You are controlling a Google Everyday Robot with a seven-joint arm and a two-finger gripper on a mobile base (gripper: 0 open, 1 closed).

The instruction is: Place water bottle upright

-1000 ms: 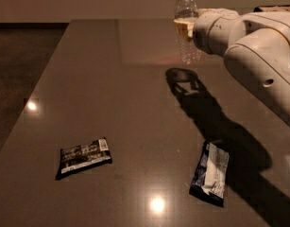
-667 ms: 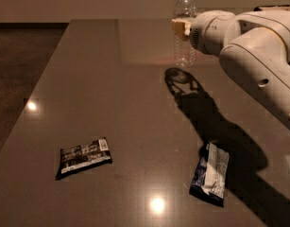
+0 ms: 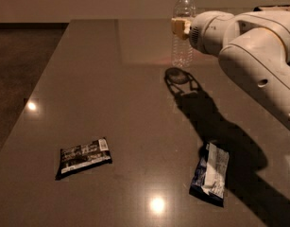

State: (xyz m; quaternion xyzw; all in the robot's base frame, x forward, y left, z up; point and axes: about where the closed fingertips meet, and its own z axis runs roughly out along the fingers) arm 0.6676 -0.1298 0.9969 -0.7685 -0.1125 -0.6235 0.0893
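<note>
Polished grey-brown tabletop (image 3: 106,79), glossy enough to throw back two lamp glints; plain beige wall (image 3: 88,1) behind.

- Gripper (image 3: 182,27) at the far side of the table, clenched on the water bottle (image 3: 183,51) about mid-body. One tan pad (image 3: 177,26) shows, pressed on its side.
- Bottle upright: white cap above the gripper, base below it. Its shadow lies apart from the base, so I judge it not quite set down.
- Risks: thin, ribbed clear plastic gives under squeeze. If I let go above that hard, slick top, it could bounce or tip. A sideways pull-out could drag it over, since it is tall, narrow and likely light.
- Two flat, crinkly snack packets (image 3: 83,157) (image 3: 209,174) lie well in front of the gripper, out of the way.
</note>
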